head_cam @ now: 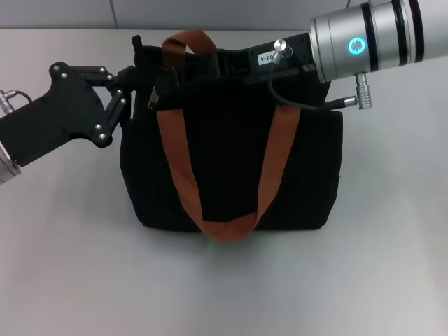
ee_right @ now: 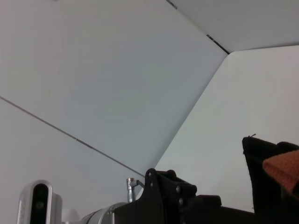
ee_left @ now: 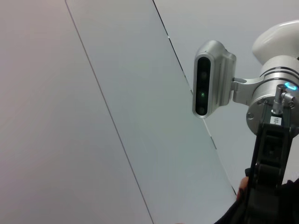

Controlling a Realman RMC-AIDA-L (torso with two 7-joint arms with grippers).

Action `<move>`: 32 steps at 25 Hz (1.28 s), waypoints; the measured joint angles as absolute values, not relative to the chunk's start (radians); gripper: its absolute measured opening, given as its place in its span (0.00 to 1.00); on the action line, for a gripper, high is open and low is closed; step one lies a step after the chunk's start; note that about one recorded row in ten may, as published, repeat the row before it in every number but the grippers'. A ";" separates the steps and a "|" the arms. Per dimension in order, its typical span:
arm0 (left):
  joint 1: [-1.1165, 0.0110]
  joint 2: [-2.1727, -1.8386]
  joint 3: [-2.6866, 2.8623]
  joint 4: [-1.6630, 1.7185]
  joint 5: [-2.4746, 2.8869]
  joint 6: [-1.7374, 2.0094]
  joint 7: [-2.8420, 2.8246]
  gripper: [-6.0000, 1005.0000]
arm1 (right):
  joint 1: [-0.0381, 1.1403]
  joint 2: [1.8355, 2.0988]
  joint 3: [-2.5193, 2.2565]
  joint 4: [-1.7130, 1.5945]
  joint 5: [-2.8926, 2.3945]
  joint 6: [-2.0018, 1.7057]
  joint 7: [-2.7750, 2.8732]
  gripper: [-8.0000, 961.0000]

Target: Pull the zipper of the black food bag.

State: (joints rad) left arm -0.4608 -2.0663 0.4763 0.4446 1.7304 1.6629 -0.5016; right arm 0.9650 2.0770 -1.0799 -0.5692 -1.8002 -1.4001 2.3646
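We see the black food bag (head_cam: pixel 231 168) standing upright on the table (head_cam: pixel 70 266), one brown-orange strap (head_cam: pixel 224 227) hanging down its front face and the other strap (head_cam: pixel 189 40) arching above its top edge. The zip line runs along that top edge, so its long axis goes from the bag's left end to its right end. Near the bag's left end a small silver tab shows, which we take to be the zipper (head_cam: pixel 152 98). Our left gripper (head_cam: pixel 129 87) is at the bag's left top corner, just beside the zipper, no nearer to it than the right one; its jaws look closed down narrow at the bag's edge, yet we cannot tell whether they hold the tab or only fabric. Our right gripper (head_cam: pixel 175 73) reaches in along the bag's top from the right end, over the zip line; we cannot tell how its jaws stand, as they merge with the black fabric. The coming pull, we judge, must run along the top edge, from the tab toward the bag's far end. What is inside the bag is hidden.
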 joint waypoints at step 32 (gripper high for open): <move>-0.511 -2.068 0.481 0.442 1.729 1.676 -0.512 0.03 | 0.977 2.082 -1.108 -0.572 -1.799 -1.359 2.345 0.28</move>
